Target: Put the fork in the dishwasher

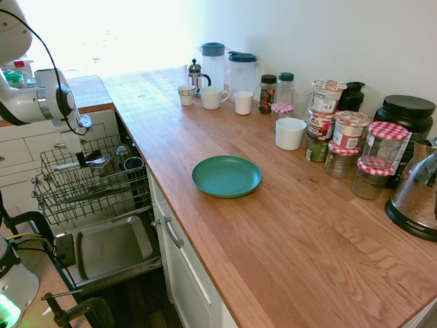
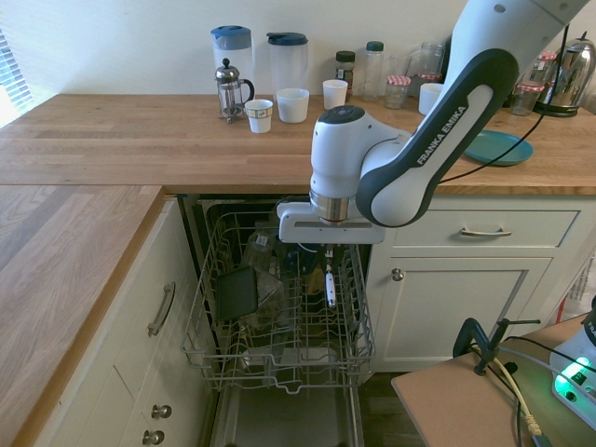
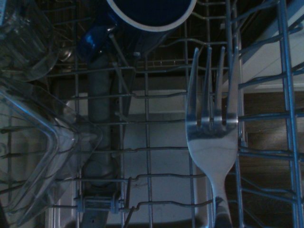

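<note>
While the white Franka arm (image 2: 410, 177) reaches down from the upper right of the second exterior view, its gripper (image 2: 329, 251) is shut on the silver fork (image 2: 331, 289), the fingers closed with only the thin metal between them. The fork is over the grey wire rack (image 2: 279, 358) of the open dishwasher (image 1: 113, 247), near the rack's right side in that view; whether it touches the wires I cannot tell.

In the wrist view the fork's tines and neck show sharply — four prongs, shiny, with wires behind them. Beside them are a dark blue mug (image 3: 152, 9) with a pale rim, cut off by the frame, and a clear angular container (image 3: 52, 137) (its plastic catches a little light). A dark rectangular dish (image 2: 236, 293) leans in the rack, at lower left of centre in the second exterior view.

On the wooden countertop (image 1: 273, 253), a round teal plate (image 1: 226, 176) lies flat at the centre of the first exterior view. Behind it, along the wall, stand a French press (image 1: 195, 76), two lidded pitchers (image 1: 242, 74), several white cups (image 1: 290, 134) and jars with red-checked lids (image 1: 372, 179) — then a metal kettle (image 1: 418, 191) at the right edge.
</note>
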Controlling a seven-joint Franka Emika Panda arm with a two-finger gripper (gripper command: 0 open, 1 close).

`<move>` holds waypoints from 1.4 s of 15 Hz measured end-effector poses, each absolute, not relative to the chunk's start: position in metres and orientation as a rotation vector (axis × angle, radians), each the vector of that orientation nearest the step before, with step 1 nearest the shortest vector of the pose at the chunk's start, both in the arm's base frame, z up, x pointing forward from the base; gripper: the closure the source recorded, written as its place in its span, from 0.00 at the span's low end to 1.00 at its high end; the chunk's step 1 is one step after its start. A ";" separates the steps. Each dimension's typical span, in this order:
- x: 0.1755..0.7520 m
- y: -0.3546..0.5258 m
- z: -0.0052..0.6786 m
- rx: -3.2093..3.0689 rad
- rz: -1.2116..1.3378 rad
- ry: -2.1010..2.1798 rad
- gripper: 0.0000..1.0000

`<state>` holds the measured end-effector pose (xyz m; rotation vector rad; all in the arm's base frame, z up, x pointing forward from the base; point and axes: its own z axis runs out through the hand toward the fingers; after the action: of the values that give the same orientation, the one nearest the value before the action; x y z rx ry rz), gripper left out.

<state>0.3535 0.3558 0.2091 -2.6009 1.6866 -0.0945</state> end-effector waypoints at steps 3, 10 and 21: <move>0.367 0.360 0.179 -2.612 -0.075 1.720 1.00; 0.372 0.373 0.136 -2.640 -0.050 1.715 0.00; 0.380 0.366 0.136 -2.650 -0.099 1.707 0.00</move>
<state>0.3804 0.3665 0.1365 -2.6501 1.7068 -0.0988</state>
